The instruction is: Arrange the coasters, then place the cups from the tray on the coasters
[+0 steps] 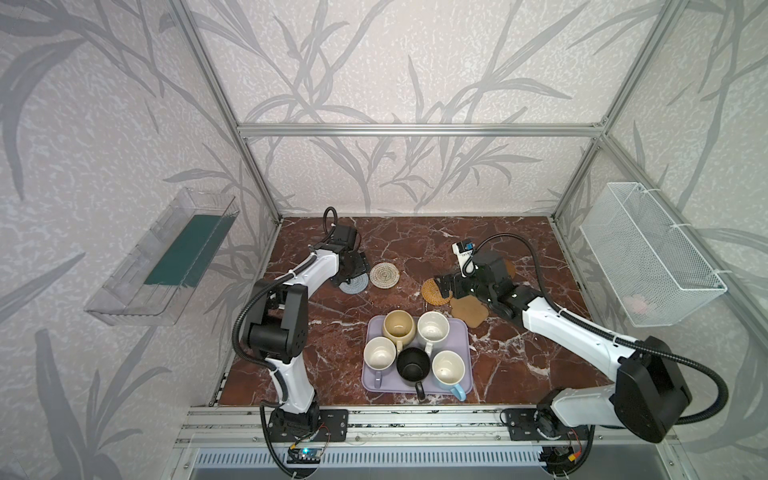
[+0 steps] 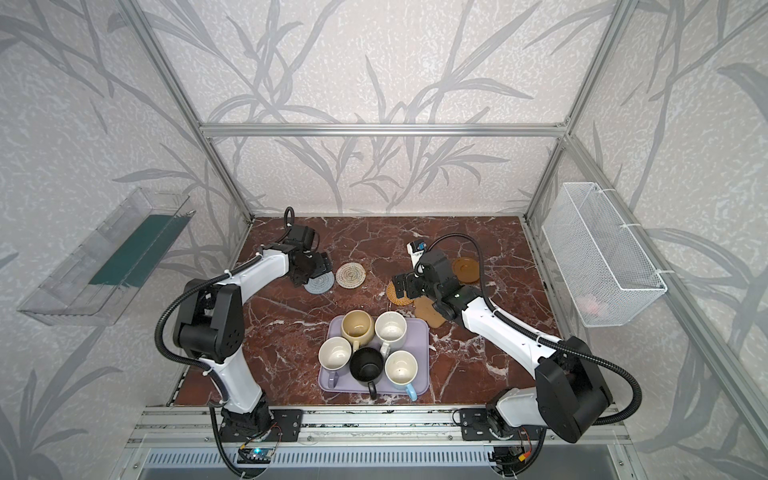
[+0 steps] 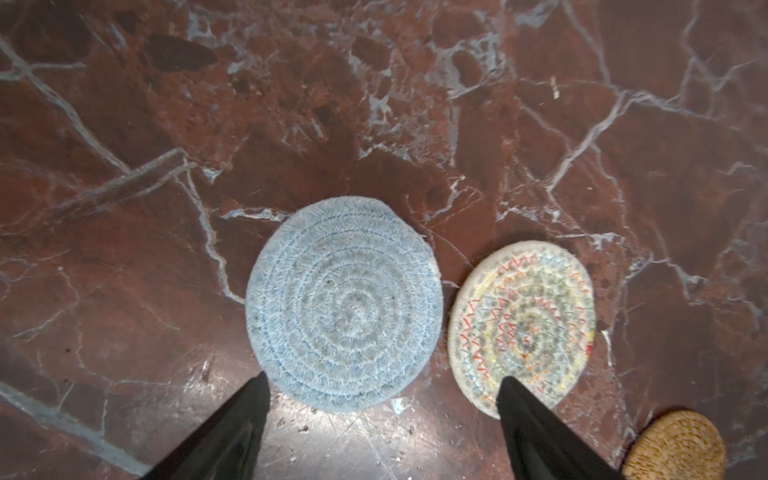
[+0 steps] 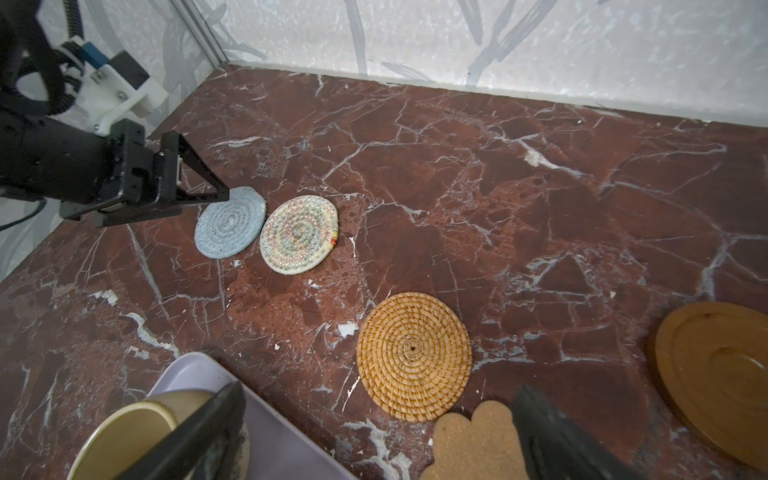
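Near the front edge of the red marble bench (image 1: 415,241), the flat lavender rectangular tray (image 1: 462,341) holds five handled mugs (image 1: 412,362). Beyond it, the right end effector (image 1: 443,286), released, hovers over the touching tan paw-shaped coaster (image 1: 467,311) and golden rattan round coaster (image 1: 430,293). Farther left, the left end effector (image 3: 382,378), released, straddles the rim of the grey-blue woven round coaster (image 3: 343,303), with the cream woven round coaster (image 3: 521,328) just beside. Open marble runs to the back wall.

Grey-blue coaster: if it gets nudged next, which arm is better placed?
Probably the left. The left gripper hangs open right at the edge of the grey-blue coaster. The right gripper is open by the golden rattan coaster, farther away.
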Robot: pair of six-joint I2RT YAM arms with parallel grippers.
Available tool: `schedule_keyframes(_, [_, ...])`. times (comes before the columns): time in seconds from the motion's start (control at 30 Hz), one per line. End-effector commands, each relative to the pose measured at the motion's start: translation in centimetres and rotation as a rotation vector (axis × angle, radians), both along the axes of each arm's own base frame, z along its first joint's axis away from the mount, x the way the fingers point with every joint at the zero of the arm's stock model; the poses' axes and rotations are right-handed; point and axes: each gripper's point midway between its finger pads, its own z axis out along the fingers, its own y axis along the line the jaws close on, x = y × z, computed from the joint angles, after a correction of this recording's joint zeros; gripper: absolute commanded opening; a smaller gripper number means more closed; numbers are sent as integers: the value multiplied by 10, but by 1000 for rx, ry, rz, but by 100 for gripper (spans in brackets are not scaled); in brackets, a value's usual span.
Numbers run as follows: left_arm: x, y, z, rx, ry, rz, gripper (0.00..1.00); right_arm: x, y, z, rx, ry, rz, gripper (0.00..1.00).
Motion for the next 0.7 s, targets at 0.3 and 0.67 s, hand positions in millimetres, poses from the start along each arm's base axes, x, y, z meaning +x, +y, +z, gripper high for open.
schedule_keyframes(0.3, [-16, 31, -29, 171, 183, 70, 73, 1, 7, 8, 22, -19, 25, 99])
schedule_keyframes(0.67, [-15, 37, -45, 152, 207, 101, 66, 5, 10, 6, 14, -34, 34, 99])
